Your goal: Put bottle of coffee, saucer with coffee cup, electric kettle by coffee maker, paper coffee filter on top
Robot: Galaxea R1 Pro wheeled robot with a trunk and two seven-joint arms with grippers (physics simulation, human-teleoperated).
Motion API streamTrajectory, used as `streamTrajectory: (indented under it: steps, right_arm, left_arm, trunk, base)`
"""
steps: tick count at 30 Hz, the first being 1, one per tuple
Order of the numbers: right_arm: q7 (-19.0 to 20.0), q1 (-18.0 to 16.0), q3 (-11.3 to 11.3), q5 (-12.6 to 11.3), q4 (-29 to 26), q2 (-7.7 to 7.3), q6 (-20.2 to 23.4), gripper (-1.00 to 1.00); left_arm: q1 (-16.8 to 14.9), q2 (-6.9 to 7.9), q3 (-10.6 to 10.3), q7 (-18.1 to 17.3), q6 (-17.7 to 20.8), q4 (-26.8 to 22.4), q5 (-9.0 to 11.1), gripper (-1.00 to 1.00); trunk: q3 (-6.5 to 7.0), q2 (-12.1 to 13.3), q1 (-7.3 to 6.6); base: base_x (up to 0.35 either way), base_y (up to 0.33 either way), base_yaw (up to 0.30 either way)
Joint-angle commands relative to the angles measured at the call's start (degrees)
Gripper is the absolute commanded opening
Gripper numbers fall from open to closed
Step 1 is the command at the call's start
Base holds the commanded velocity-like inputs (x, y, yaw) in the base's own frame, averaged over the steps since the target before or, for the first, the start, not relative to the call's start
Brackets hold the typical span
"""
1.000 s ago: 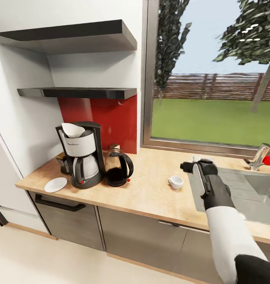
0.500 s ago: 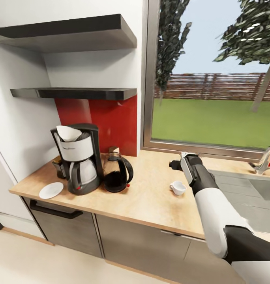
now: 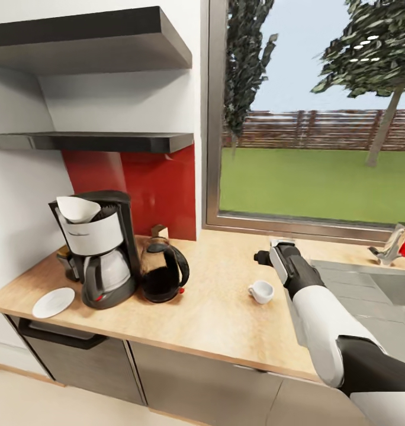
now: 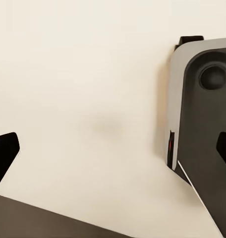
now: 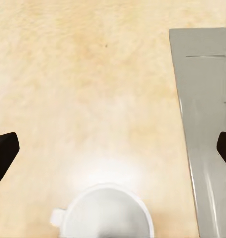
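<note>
- Tan counter [image 3: 220,307] ran under a window, with a red panel and a thin black shelf [image 3: 90,141] on the wall behind the coffee maker [image 3: 99,248].
- A white paper filter [image 3: 77,208] sat on top of the coffee maker; the glass kettle [image 3: 164,275] stood just beside it on the window side, and the saucer [image 3: 53,302] lay bare just beside it on the other side.
- A small dark jar [image 3: 64,260] was tucked behind the coffee maker, partly hidden.
- The cup [image 3: 261,291] stood upright on the counter, well apart from the coffee maker and near the sink edge [image 3: 356,284].
- The right gripper [image 5: 113,148] hovered above the cup, fingers spread wide and holding nothing; the cup [image 5: 107,212] lay below, off centre between them.
- The left gripper [image 4: 113,148] was likewise spread and empty, over pale floor.
- The cup was probably light, stiff, smooth and breakable; pinching across its rim or wall seemed safer than the tiny handle.
</note>
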Motion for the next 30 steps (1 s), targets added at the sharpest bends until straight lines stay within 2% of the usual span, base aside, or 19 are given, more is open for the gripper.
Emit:
streamTrajectory:
  steps: [1, 5, 10, 14, 17, 30]
  right_arm:
    - [-0.18, -0.07, -0.25, -0.03, 0.77, 0.06, -0.59, 1.0]
    - [-0.18, -0.07, -0.19, -0.02, 2.17, -0.11, -1.78, 1.0]
    - [-0.11, -0.07, -0.12, -0.16, 4.82, -0.08, -2.33, 1.0]
    - [-0.07, -0.07, -0.1, -0.15, 9.05, -0.06, -8.16, 1.0]
    - [-0.02, -0.07, -0.09, -0.18, 10.81, -0.05, -10.16, 1.0]
    - [-0.01, -0.07, -0.09, -0.18, 11.51, -0.06, -10.91, 1.0]
  left_arm:
    - [-0.05, 0.01, 0.18, 0.09, 0.1, -0.02, -0.32, 1.0]
    - [-0.05, 0.03, 0.18, 0.1, 0.1, -0.02, -0.32, 1.0]
    - [-0.05, 0.03, 0.18, 0.11, 0.1, -0.02, -0.32, 1.0]
    - [-0.05, 0.06, 0.18, 0.11, 0.1, -0.02, -0.32, 1.0]
    - [-0.05, 0.05, 0.18, 0.11, 0.1, -0.02, -0.32, 1.0]
    - [0.01, 0.13, 0.18, 0.16, 0.1, -0.02, -0.32, 1.0]
  trunk:
    - [-0.13, -0.14, 0.03]
    - [-0.13, -0.14, 0.03]
    - [-0.13, -0.14, 0.03]
    - [-0.13, -0.14, 0.03]
    - [-0.13, -0.14, 0.03]
    - [-0.13, -0.14, 0.03]
  base:
    - [0.004, -0.002, -0.288]
    - [0.001, -0.001, -0.278]
    - [0.0, 0.0, -0.08]
    - [0.0, 0.0, -0.006]
    - [0.0, 0.0, -0.001]
    - [0.0, 0.0, 0.0]
